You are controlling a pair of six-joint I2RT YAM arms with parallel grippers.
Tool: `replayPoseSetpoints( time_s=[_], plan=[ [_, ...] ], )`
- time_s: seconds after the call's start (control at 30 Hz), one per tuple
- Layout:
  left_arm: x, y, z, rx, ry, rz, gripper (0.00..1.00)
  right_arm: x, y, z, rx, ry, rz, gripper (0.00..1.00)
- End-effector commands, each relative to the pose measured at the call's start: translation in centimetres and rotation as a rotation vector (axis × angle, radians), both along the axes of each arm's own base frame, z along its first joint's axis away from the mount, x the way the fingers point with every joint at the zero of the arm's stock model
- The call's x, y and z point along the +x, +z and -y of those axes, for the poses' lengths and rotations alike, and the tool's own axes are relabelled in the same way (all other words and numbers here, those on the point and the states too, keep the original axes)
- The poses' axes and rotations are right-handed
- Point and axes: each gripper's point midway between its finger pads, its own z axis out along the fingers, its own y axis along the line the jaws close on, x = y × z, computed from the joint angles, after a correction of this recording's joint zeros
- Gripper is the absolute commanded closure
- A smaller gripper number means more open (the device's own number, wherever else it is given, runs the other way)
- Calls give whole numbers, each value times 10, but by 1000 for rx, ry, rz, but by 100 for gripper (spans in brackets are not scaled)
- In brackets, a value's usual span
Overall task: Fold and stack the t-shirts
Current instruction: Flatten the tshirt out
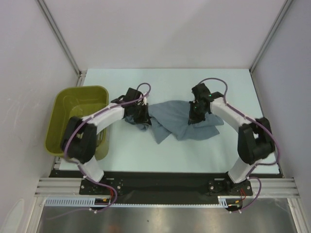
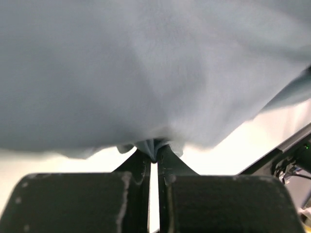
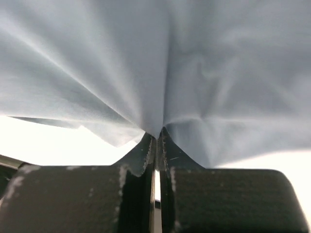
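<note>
Slate blue-grey cotton t-shirt (image 1: 182,125) spans left to right — left gripper (image 1: 141,114) pinches its left edge, right gripper (image 1: 196,115) a fold right of middle.

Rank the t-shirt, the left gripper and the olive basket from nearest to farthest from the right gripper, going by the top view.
1. t-shirt: pinched in the right gripper itself, in the middle.
2. left gripper: off to the left, shut on the shirt's other end.
3. olive basket: farthest, at the far left, beyond the left gripper.
</note>
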Motion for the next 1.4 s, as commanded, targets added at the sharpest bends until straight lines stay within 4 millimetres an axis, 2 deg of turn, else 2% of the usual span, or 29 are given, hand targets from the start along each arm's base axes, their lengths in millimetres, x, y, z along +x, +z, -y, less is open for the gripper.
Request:
replayPoseSetpoints(
  time_s=[0.0, 0.03, 0.07, 0.13, 0.17, 0.2, 0.27, 0.3, 0.37, 0.47, 0.6, 0.67, 0.7, 0.77, 0.83, 0.93, 0.97, 1.03, 1.07, 1.13, 1.17, 1.23, 1.27, 1.37],
  plan=[
    [1, 79, -28, 30, 35, 244, 100, 13, 105, 44, -90, -78, 275, 100],
    [-9, 86, -35, 40, 39, 255, 100, 7, 125, 53, -107, -92, 309, 100],
    [-17, 119, -42, 11, 51, 346, 100, 2, 153, 65, -105, -119, 381, 100],
    [-31, 135, -55, 19, 74, 398, 100, -10, 187, 85, -134, -167, 451, 100],
    [-37, 148, -60, 7, 88, 436, 100, -15, 201, 94, -134, -193, 479, 100],
    [-49, 167, -67, -18, 103, 488, 100, -29, 219, 104, -130, -217, 521, 100],
    [-62, 182, -72, -47, 115, 522, 100, -40, 249, 112, -102, -254, 590, 100],
    [-71, 196, -75, -79, 131, 552, 100, -49, 261, 117, -91, -270, 621, 100],
    [-80, 201, -78, -92, 140, 549, 100, -55, 281, 121, -69, -287, 671, 100],
    [-80, 209, -85, -81, 179, 567, 100, -54, 294, 125, -51, -298, 707, 100],
    [-62, 231, -86, -62, 198, 617, 100, -41, 296, 132, -54, -312, 693, 100],
    [-46, 255, -79, -78, 196, 646, 100, -29, 294, 140, -68, -328, 672, 100],
    [-39, 264, -75, -92, 195, 666, 100, -25, 302, 141, -60, -329, 688, 100],
    [-26, 273, -68, -99, 191, 670, 100, -12, 298, 143, -80, -322, 666, 100],
    [-20, 272, -64, -95, 181, 658, 100, -3, 297, 141, -84, -317, 657, 100],
    [-10, 244, -69, -32, 199, 575, 99, 13, 268, 130, -80, -262, 563, 100],
    [-8, 235, -69, -21, 202, 548, 100, 22, 248, 123, -81, -236, 498, 100],
    [-10, 220, -71, -7, 203, 509, 100, 26, 239, 115, -74, -216, 452, 100],
    [-10, 217, -71, -5, 200, 506, 100, 25, 236, 115, -86, -221, 444, 100],
    [-13, 211, -72, 1, 202, 494, 100, 24, 245, 121, -97, -228, 492, 100],
    [-14, 210, -72, -6, 200, 492, 100, 18, 241, 127, -119, -226, 482, 100],
    [-20, 211, -70, -31, 193, 487, 100, 2, 248, 136, -145, -241, 485, 100],
    [-23, 213, -70, -45, 199, 483, 100, -12, 249, 140, -160, -246, 458, 100],
    [-34, 210, -72, -67, 229, 459, 100, -45, 265, 138, -126, -263, 467, 100]
  ],
)
